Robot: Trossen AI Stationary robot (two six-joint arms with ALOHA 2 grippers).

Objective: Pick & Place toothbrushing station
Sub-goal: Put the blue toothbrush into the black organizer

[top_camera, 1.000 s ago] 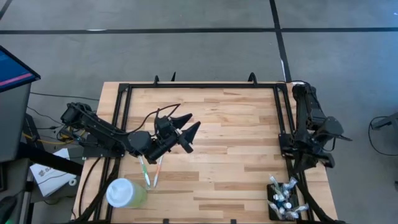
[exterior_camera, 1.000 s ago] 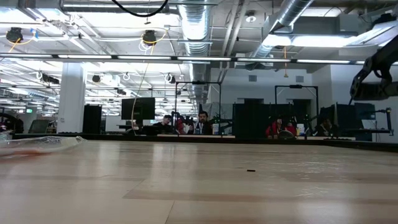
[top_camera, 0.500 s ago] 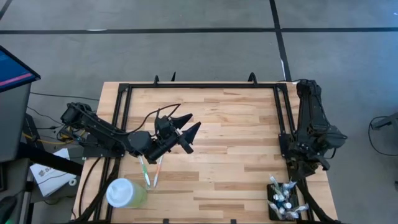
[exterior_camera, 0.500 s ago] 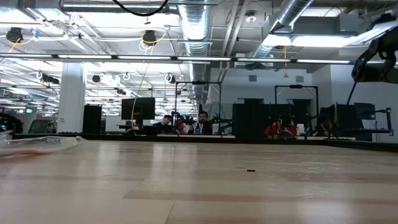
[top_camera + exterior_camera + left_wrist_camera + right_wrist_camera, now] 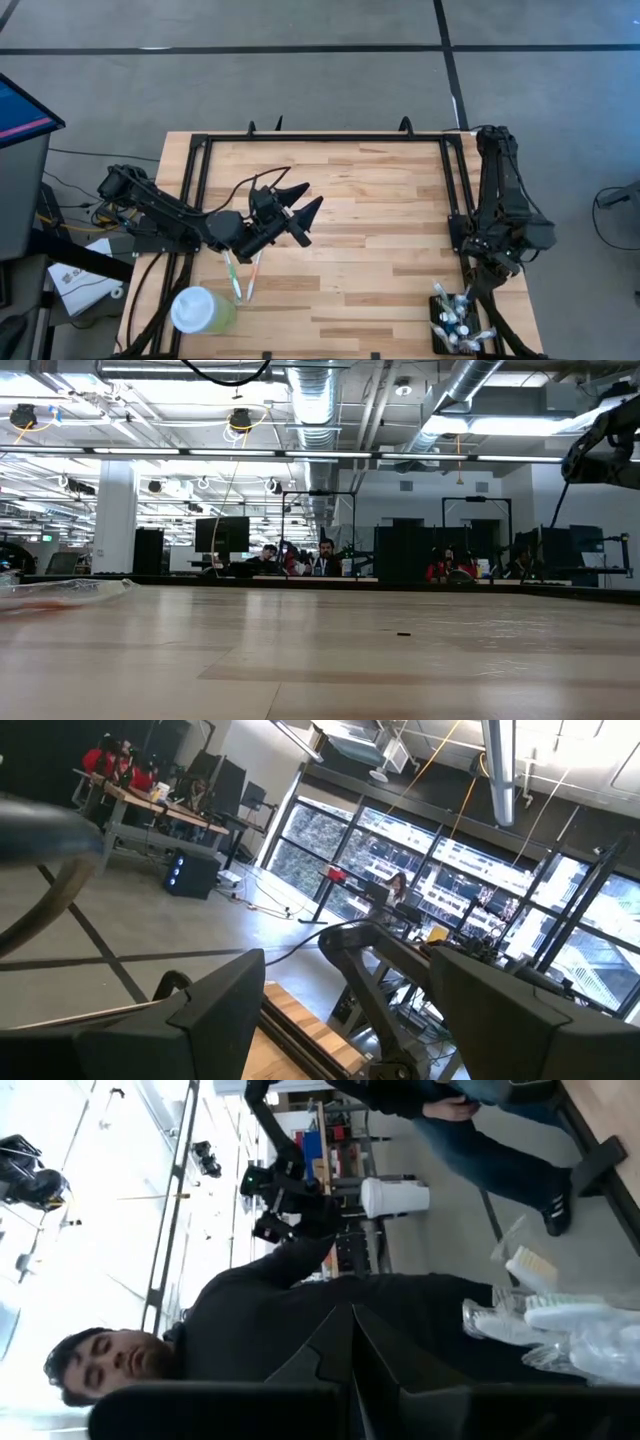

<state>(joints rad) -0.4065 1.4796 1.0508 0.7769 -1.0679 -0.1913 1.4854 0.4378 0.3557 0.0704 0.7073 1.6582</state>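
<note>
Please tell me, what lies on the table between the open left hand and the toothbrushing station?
In the high view, only bare wooden table lies between the left hand and the toothbrushing station at the near right corner. The two toothbrushes lie on the other side, under the left arm.

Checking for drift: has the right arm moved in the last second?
Yes. In the high view the right arm shifted its elbow slightly outward, now lying straighter along the table's right frame rail.

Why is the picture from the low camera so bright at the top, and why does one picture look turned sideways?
In the low view, long ceiling lights shine into the lens, so the table has pale glare. In the right wrist view, the wrist is rolled, so the person behind the table appears sideways. The high view is evenly lit, with soft shadows.
</note>
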